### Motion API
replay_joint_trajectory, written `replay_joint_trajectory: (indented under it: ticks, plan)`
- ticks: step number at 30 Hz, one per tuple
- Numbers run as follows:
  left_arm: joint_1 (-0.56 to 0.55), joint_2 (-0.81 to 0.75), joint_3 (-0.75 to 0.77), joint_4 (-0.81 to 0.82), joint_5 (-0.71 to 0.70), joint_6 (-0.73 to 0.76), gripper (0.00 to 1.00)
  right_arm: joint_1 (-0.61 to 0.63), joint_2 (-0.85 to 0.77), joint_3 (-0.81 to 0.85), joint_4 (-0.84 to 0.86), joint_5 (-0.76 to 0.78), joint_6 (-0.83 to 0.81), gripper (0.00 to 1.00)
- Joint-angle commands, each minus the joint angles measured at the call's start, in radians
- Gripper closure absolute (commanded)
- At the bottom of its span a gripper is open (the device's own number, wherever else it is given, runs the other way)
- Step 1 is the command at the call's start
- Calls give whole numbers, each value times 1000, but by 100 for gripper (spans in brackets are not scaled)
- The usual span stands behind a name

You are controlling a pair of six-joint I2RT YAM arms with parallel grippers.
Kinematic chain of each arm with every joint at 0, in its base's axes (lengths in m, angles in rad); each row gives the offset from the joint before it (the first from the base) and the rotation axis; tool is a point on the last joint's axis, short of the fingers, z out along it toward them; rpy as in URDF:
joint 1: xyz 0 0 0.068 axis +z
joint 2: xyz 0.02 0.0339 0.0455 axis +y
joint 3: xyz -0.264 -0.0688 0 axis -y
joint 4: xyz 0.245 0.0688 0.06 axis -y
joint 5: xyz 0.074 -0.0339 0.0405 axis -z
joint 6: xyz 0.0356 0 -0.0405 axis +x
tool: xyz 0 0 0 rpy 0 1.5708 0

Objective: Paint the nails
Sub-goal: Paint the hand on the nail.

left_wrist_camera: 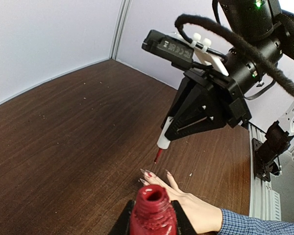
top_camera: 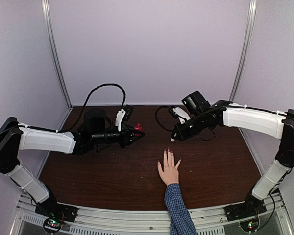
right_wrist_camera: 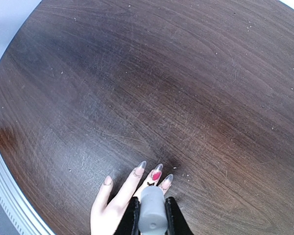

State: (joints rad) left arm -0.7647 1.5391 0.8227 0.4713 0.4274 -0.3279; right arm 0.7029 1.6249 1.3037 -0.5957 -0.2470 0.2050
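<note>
A light-skinned hand [top_camera: 169, 170] lies flat on the brown table [top_camera: 88, 166], fingers pointing away. Its nails [right_wrist_camera: 157, 175] are long; the middle one carries a red patch, while the ones beside it [right_wrist_camera: 139, 168] look bare. My right gripper [right_wrist_camera: 152, 209] is shut on the white brush cap [right_wrist_camera: 152, 218], held just above the fingertips. Its red-tipped brush [left_wrist_camera: 158, 155] hangs a little over the nails [left_wrist_camera: 148, 174]. In the right wrist view the cap hides the brush. My left gripper [left_wrist_camera: 153, 218] is shut on the open red polish bottle [left_wrist_camera: 152, 208], held to the left of the hand.
A blue checked sleeve [top_camera: 179, 210] comes in over the near metal rail [top_camera: 137, 215]. Pale walls close off the table at the back and both sides. A black cable [top_camera: 105, 88] loops above the left arm.
</note>
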Motion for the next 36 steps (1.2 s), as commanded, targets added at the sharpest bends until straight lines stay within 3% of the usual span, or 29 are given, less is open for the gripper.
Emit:
replay_joint_trajectory:
  ticks: [1, 36]
  plan:
    - [10, -13, -3, 51, 12, 1, 100, 8, 30, 1, 7, 17, -9, 100]
    - [10, -22, -14, 49, 9, 9, 100, 18, 91, 12, 31, 21, -6, 100]
